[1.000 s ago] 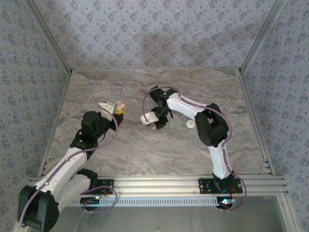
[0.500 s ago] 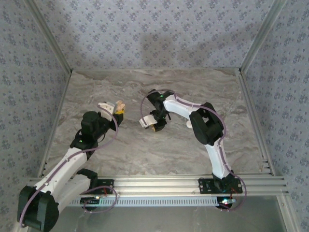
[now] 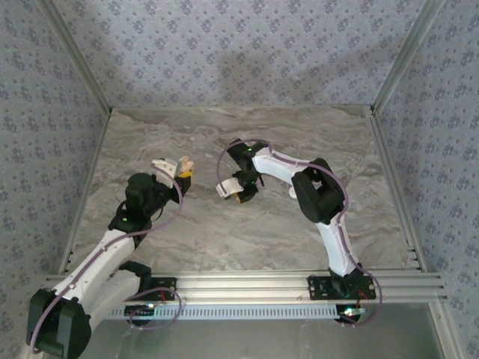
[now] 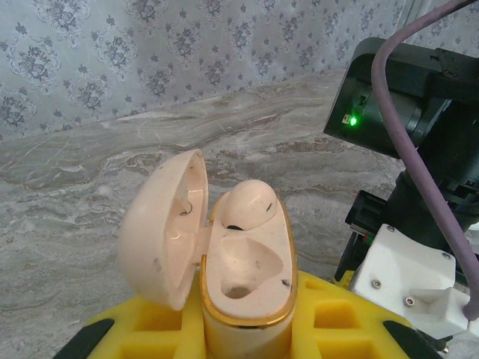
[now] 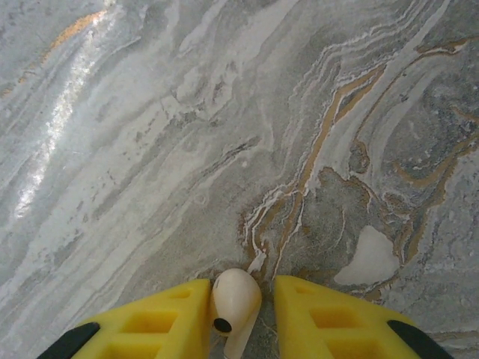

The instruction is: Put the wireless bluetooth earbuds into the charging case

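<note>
My left gripper [image 4: 243, 333] is shut on the peach charging case [image 4: 247, 269], holding it upright above the table. Its lid [image 4: 161, 232] hangs open to the left. One earbud [image 4: 247, 206] sits in the far socket, and the near socket is hollow. From above, the case [image 3: 185, 162] shows at the left gripper [image 3: 179, 170]. My right gripper [image 5: 241, 318] points down at the marble table [image 5: 187, 134], with a second earbud [image 5: 236, 299] lying between its yellow fingers. The left finger [image 5: 161, 321] touches that earbud and a narrow gap separates it from the right finger [image 5: 329, 314]. The right gripper [image 3: 238, 194] is at mid-table.
A white round disc [image 3: 291, 193] lies on the table beside the right arm's forearm [image 3: 281, 164]. The right arm's black wrist [image 4: 404, 97] stands close to the right of the held case. Aluminium rails [image 3: 389, 187] and patterned walls border the table.
The right gripper has moved lower onto the table, and its fingers have narrowed around the earbud. The left arm and the case have stayed still.
</note>
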Motion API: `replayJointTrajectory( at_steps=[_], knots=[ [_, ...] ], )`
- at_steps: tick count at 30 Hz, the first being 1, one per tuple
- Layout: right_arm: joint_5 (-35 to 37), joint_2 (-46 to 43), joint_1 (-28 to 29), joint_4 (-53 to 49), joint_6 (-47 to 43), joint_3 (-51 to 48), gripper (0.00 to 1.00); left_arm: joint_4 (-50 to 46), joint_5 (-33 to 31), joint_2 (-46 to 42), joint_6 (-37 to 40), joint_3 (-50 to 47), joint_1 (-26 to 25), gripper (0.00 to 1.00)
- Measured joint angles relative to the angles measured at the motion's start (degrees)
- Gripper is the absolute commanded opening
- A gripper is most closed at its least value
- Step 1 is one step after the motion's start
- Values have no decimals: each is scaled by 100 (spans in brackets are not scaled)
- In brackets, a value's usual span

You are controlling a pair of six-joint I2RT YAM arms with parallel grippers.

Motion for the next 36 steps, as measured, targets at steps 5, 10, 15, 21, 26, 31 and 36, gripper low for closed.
replayJointTrajectory(
  at_steps=[5,10,15,21,26,31,36],
  knots=[
    [2,0,0,39,57,0,23,0,0,-2,0,0,0,18],
    [-4,0,0,52,85,2,19,0,0,-2,0,-2,0,18],
    [-31,-20,0,59,197,-2,18,9,9,0,0,-15,0,18],
    [-505,-562,-81,551,831,-599,18,238,195,81,-70,-129,-2,18],
    [-1128,-1832,-385,1329,1746,-1506,18,717,372,319,-221,-284,-133,18],
    [-1810,-3222,-796,2323,2855,-2310,18,1272,522,820,-232,-286,-546,18],
    [-2599,-4295,-1211,3528,4172,-3112,18,1803,789,1613,-232,-17,-861,18]
  ],
)
